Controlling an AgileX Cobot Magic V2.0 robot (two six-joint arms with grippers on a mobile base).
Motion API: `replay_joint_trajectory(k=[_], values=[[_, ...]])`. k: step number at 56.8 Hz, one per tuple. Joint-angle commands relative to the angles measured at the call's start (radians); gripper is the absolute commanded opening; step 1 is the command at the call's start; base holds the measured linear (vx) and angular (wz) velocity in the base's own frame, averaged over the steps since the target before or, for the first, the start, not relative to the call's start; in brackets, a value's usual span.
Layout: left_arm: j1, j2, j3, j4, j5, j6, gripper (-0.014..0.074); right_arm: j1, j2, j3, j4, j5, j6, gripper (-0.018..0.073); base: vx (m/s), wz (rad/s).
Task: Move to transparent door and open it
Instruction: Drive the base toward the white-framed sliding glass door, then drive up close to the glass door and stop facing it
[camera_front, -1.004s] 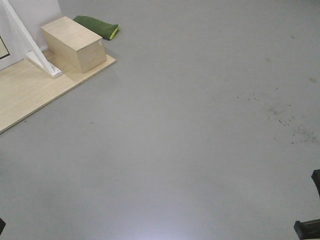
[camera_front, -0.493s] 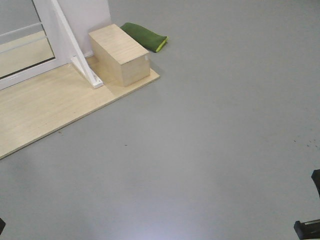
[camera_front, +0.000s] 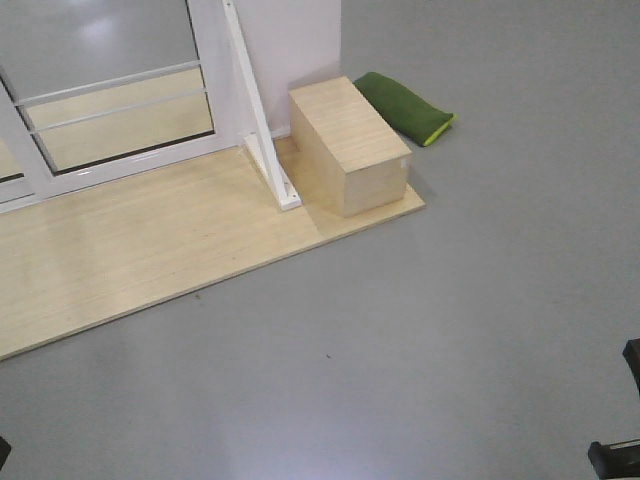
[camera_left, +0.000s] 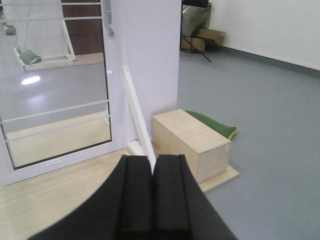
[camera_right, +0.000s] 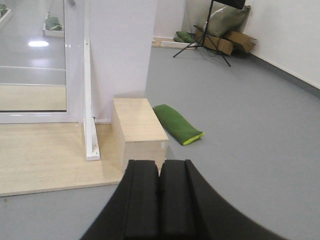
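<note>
The transparent door (camera_front: 120, 90) stands at the top left of the front view, clear glass in a white frame with thin white bars. In the left wrist view the door (camera_left: 55, 75) shows the lower end of its silver-grey handle (camera_left: 107, 20) on the right stile. Part of its glass (camera_right: 30, 60) shows in the right wrist view. My left gripper (camera_left: 151, 170) is shut and empty, well short of the door. My right gripper (camera_right: 159, 172) is shut and empty, over the grey floor.
A slanted white frame post (camera_front: 255, 110) stands right of the door on a low wooden platform (camera_front: 150, 250). A wooden box (camera_front: 350, 145) sits at the platform's right end, a green cushion (camera_front: 405, 105) behind it. A tripod and bags (camera_right: 215, 25) stand far off.
The view has swung left. The box, cushion and post have shifted right and down in the frame. The door's glass and more of the platform have come into view.
</note>
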Motion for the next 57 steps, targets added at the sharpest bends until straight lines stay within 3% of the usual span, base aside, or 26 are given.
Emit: replay_joint_trajectory(k=[1,57], values=[[0.001,-0.013,-0.027,-0.005,-0.077,-0.007,-0.0006,-0.006,-0.015,0.003,-0.007,-0.080,-0.004,-0.0004,0.45,0.41],[0.001,-0.013,-0.027,-0.005,-0.077,-0.007,-0.0006,-0.006,-0.015,0.003,-0.007,-0.080,-0.004,-0.0004,0.40,0.36]])
